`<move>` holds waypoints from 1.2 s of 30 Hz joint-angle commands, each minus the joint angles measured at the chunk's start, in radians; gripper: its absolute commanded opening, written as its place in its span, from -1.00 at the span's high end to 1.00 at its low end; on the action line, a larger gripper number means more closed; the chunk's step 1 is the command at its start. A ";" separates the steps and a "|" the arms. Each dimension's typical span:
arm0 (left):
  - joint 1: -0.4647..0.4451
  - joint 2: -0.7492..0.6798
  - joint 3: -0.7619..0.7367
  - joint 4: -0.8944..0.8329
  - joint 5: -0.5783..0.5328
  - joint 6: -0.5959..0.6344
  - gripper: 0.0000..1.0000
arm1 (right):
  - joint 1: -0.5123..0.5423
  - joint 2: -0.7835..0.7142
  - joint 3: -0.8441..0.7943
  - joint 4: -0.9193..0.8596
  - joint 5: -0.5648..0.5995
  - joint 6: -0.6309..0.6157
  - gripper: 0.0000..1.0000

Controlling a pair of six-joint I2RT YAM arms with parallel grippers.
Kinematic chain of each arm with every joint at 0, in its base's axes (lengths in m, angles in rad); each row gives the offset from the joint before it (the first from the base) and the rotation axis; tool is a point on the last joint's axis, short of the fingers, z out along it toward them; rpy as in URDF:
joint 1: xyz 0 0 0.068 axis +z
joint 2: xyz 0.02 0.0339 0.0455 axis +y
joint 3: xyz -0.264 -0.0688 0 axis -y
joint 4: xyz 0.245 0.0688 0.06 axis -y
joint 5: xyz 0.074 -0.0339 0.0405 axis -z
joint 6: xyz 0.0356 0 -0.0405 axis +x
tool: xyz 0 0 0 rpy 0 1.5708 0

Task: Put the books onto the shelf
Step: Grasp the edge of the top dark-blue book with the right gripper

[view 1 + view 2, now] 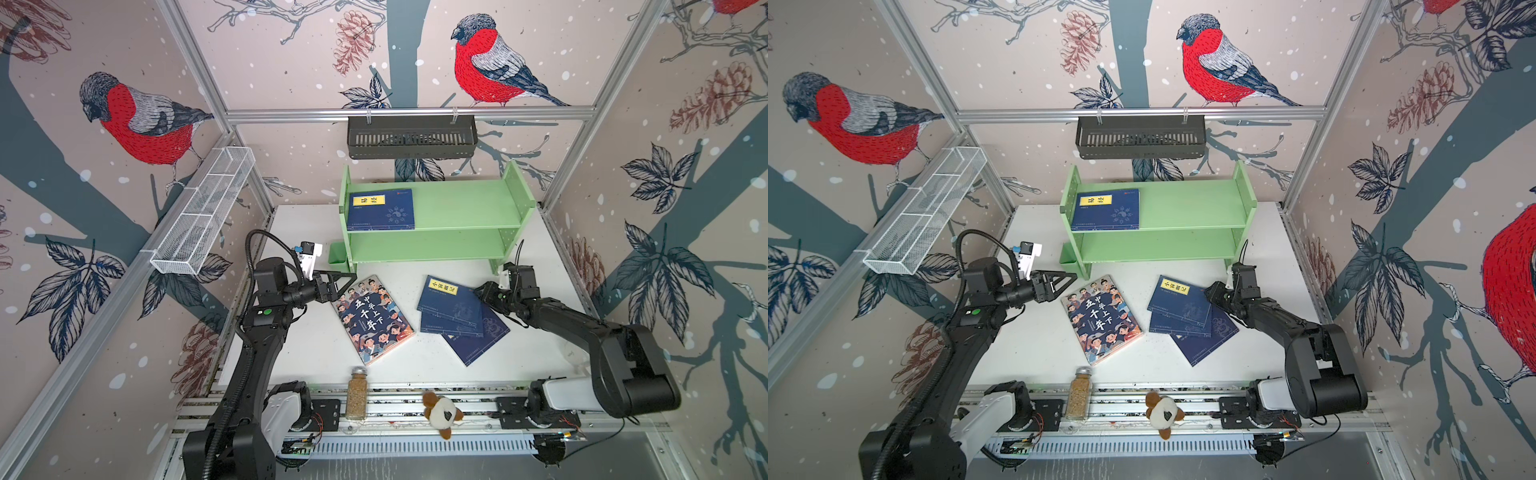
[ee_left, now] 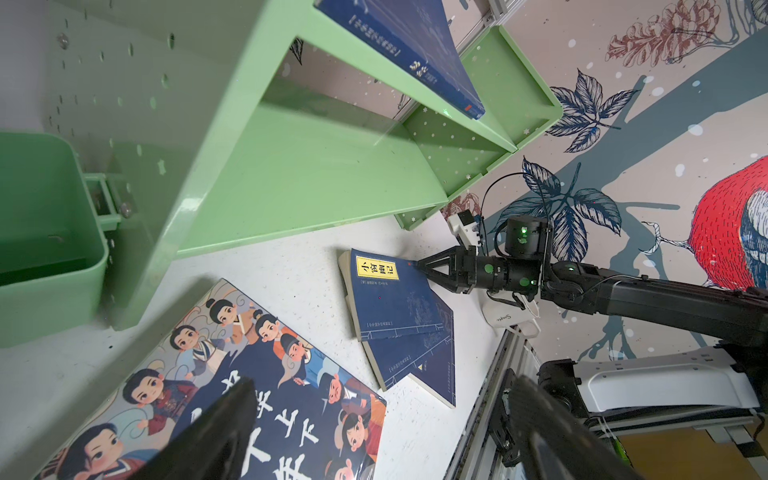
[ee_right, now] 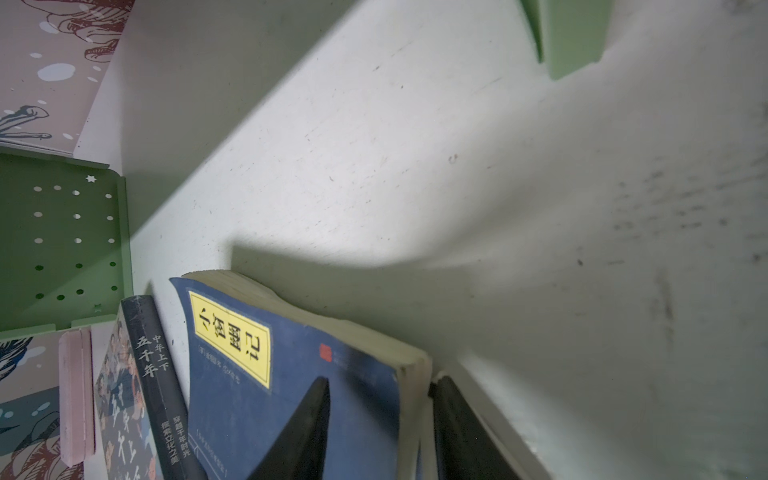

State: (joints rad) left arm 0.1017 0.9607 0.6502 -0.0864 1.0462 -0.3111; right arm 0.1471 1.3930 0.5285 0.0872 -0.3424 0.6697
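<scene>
Jaws, right gripper (image 3: 378,380): part-way apart, set astride the far right corner of the top navy book (image 1: 449,303). One finger (image 3: 303,428) lies over the cover, its partner (image 3: 457,419) outside the cream page edge. Whether they press the book yet cannot be told.

Item addressed: top navy book, yellow title label, uppermost of a fanned stack of three lying flat on the white table (image 1: 299,345). Long axis runs from the label end, on the left, across to the right, slightly slewed. The body of the book lies away from the jaws toward the table's middle. Judged from that, the hold would be a corner pinch, with most of the weight hanging off to one side.

Beneath: second navy book (image 1: 453,328) and third navy book (image 1: 478,347), each turned a little farther round.

Destination: light green shelf (image 1: 469,203), beyond the stack and apart from it. Fourth navy book (image 1: 380,210) lies flat on the left end of the upper board.

Jaws, left gripper (image 1: 351,279): spread wide, holding nothing, above the far left corner of the cartoon-cover book (image 1: 372,318), near the shelf's small green cup (image 1: 336,254).

Nearer arm: right, by a clear margin. The cartoon-cover book lies between the left gripper and the stack.
</scene>
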 commanded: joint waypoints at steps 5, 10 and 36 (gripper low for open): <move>-0.002 -0.006 -0.001 0.024 0.018 0.006 -0.90 | -0.007 0.034 -0.001 0.061 -0.049 -0.006 0.14; -0.002 -0.004 -0.001 0.024 0.015 0.008 -0.90 | -0.012 0.041 0.001 0.077 -0.058 -0.004 0.27; -0.008 0.017 0.035 0.024 0.018 -0.017 -0.90 | -0.015 -0.219 0.005 -0.031 -0.103 -0.047 1.00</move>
State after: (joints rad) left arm 0.0959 0.9745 0.6720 -0.0872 1.0462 -0.3115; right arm 0.1246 1.2095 0.5236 0.0677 -0.3904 0.6327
